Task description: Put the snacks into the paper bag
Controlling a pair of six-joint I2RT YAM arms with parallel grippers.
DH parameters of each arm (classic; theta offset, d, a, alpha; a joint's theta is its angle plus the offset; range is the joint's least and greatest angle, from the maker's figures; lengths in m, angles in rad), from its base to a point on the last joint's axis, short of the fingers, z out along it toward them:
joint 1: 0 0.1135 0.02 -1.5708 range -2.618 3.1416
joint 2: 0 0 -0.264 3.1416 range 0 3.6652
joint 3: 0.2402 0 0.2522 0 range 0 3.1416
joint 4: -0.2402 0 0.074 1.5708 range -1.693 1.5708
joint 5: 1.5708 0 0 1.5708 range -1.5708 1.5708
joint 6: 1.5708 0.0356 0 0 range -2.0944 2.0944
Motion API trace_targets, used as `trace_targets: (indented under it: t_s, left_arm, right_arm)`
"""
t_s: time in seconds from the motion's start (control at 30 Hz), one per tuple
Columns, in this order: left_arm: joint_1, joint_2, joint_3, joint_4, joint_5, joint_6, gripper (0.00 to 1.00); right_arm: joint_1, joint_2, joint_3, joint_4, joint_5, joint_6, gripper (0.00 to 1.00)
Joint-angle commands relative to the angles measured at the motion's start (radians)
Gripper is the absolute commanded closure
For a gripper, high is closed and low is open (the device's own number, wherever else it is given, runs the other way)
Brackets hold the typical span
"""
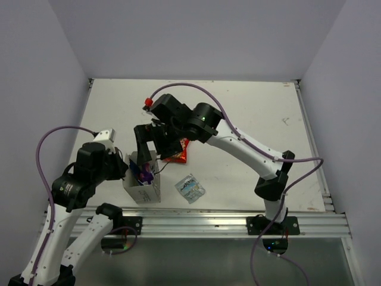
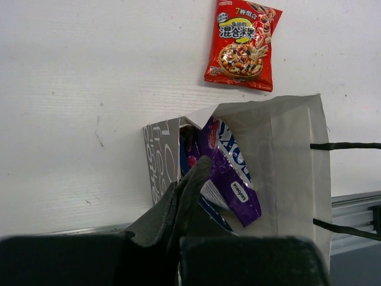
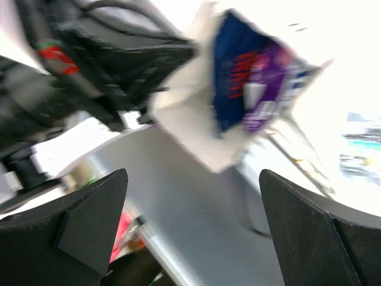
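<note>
The white paper bag (image 1: 147, 189) stands near the table's front edge, its mouth open. My left gripper (image 1: 127, 168) is shut on the bag's left rim; in the left wrist view its fingers (image 2: 189, 182) pinch the printed wall (image 2: 159, 156). The purple-pink packet (image 2: 233, 179) and the dark blue packet (image 2: 213, 210) sit inside the bag. My right gripper (image 1: 147, 155) hovers open and empty just above the bag mouth; its view shows the bag (image 3: 193, 134) with both packets. The red-orange chip bag (image 1: 178, 153) and the silvery light-blue packet (image 1: 190, 188) lie on the table to the bag's right.
The aluminium rail (image 1: 226, 219) runs along the table's front edge just in front of the bag. The bag's string handles (image 2: 345, 146) stick out on its right side. The right arm (image 1: 244, 143) arches over the middle of the table.
</note>
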Motion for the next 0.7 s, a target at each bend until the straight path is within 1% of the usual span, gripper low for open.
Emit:
trace_targets:
  t_s: [0.0,0.03,0.07,0.13,0.17,0.27,0.33,0.5,0.67]
  left_arm:
    - [-0.001,-0.003,0.018,0.049,0.008,0.018,1.00]
    - [-0.001,-0.003,0.018,0.052,0.008,0.018,1.00]
    - [-0.001,-0.003,0.018,0.053,0.008,0.018,1.00]
    - [-0.001,0.005,0.018,0.053,0.008,0.018,1.00]
    - [-0.001,0.008,0.018,0.055,0.008,0.016,1.00]
    - [-0.003,0.011,0.020,0.061,0.008,0.012,1.00]
    - [-0.001,0.016,0.023,0.064,0.008,0.010,1.00]
    - [-0.001,0.022,0.029,0.062,0.008,0.007,1.00]
    - [-0.003,0.023,0.034,0.058,0.004,-0.001,1.00]
  right_arm:
    - [-0.075,-0.137,-0.111,-0.004,0.153,-0.121,0.03]
    - [-0.101,-0.156,-0.231,0.049,0.172,-0.131,0.03]
    - [-0.159,-0.185,-0.286,0.078,0.190,-0.141,0.03]
    - [-0.209,-0.185,-0.384,0.146,0.250,-0.173,0.03]
    - [-0.242,-0.165,-0.400,0.161,0.279,-0.194,0.03]
    - [-0.281,-0.101,-0.415,0.201,0.359,-0.233,0.03]
    - [-0.292,-0.020,-0.413,0.229,0.379,-0.247,0.03]
    - [-0.303,0.180,-0.366,0.252,0.387,-0.282,0.04]
    - [-0.303,0.289,-0.338,0.277,0.410,-0.303,0.05]
